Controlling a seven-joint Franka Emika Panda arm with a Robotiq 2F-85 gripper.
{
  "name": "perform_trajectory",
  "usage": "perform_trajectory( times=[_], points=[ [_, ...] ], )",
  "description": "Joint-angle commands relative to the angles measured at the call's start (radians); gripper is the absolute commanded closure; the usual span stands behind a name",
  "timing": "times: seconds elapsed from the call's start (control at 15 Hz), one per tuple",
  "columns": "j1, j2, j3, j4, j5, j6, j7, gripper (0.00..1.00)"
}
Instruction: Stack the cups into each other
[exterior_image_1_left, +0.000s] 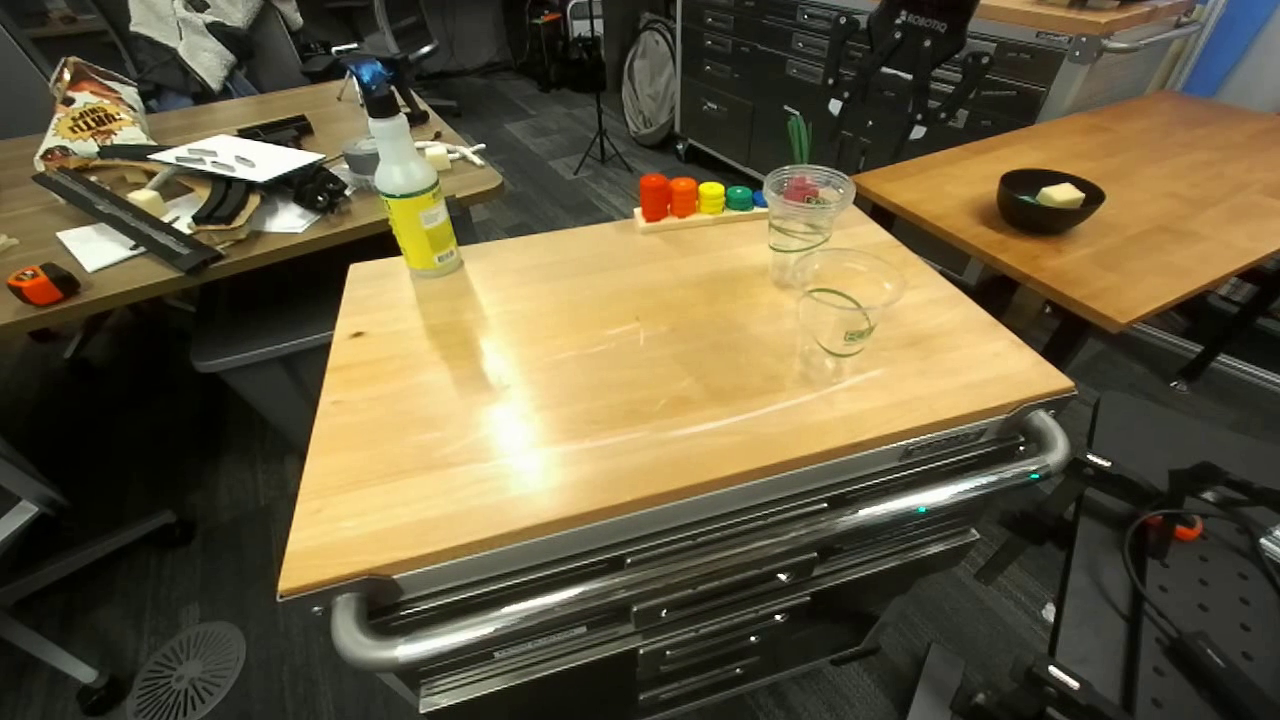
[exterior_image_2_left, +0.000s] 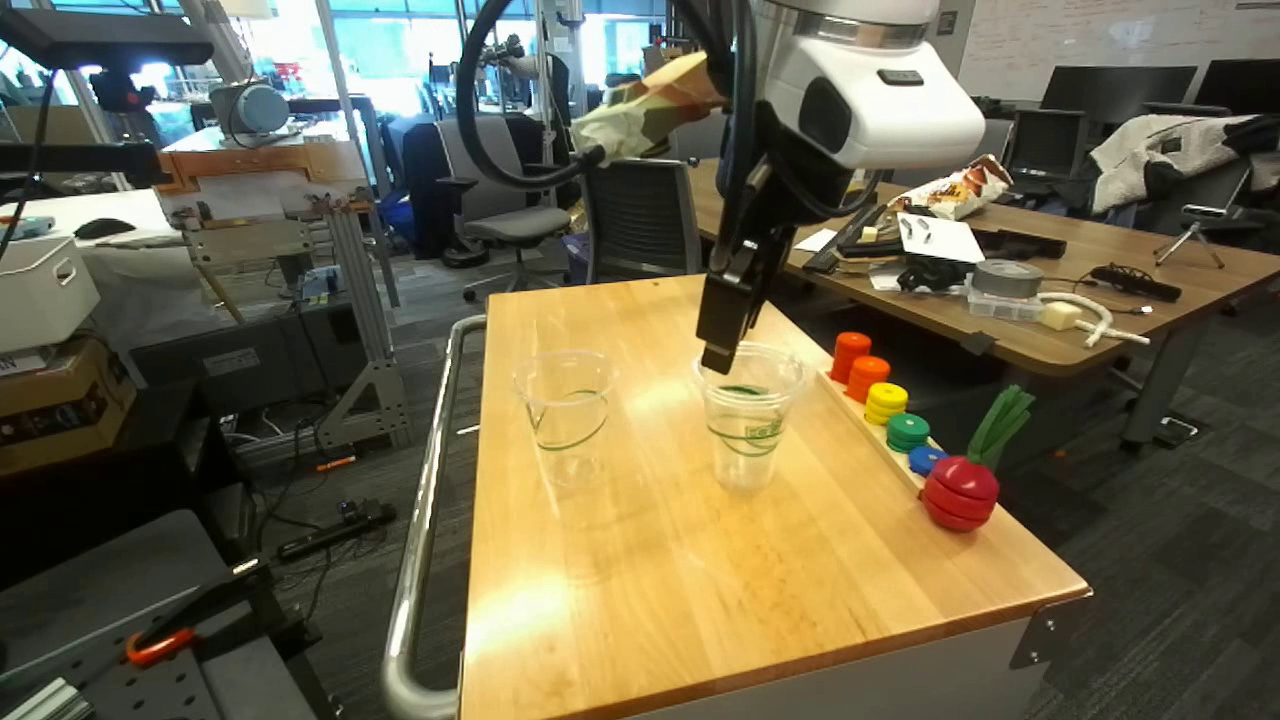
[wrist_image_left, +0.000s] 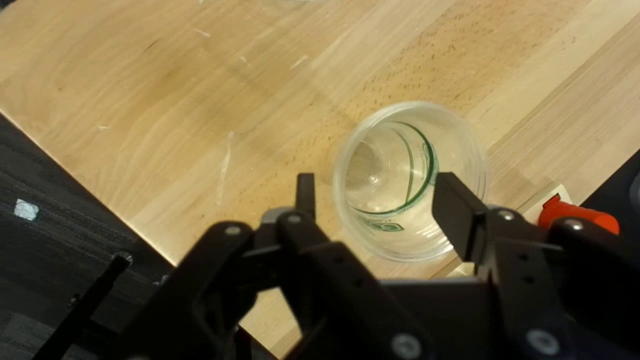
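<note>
Currently, jaws: one pair, standing apart above the tabletop (exterior_image_1_left: 640, 350).
Nested cups (exterior_image_2_left: 748, 428): at least two, exact count unclear, are standing upright below the jaws, partly between them in the wrist view.
Loose cup (exterior_image_2_left: 568, 420): one, standing upright, farther from the jaws.
Coloured stacks (exterior_image_2_left: 885, 403): five, lining one wooden base (exterior_image_1_left: 698, 222), lower than the jaws.
Radish (exterior_image_2_left: 960, 492): one, sitting at the blue end, below jaw level.
Spray bottle (exterior_image_1_left: 424, 215): one, standing well apart from the jaws.
</note>
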Motion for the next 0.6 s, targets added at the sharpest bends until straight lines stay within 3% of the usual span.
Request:
perform_trajectory(
  times=[0.0, 0.07, 0.53],
  points=[
    [-0.005, -0.009, 0.002, 0.003, -0.059, 0.011, 0.017, 0.06],
    [-0.002, -0.003, 0.004, 0.007, -0.073, 0.011, 0.023, 0.00],
    [0.011, 0.078, 0.019, 0.059, -0.116, 0.009, 0.050, 0.00]
  ],
)
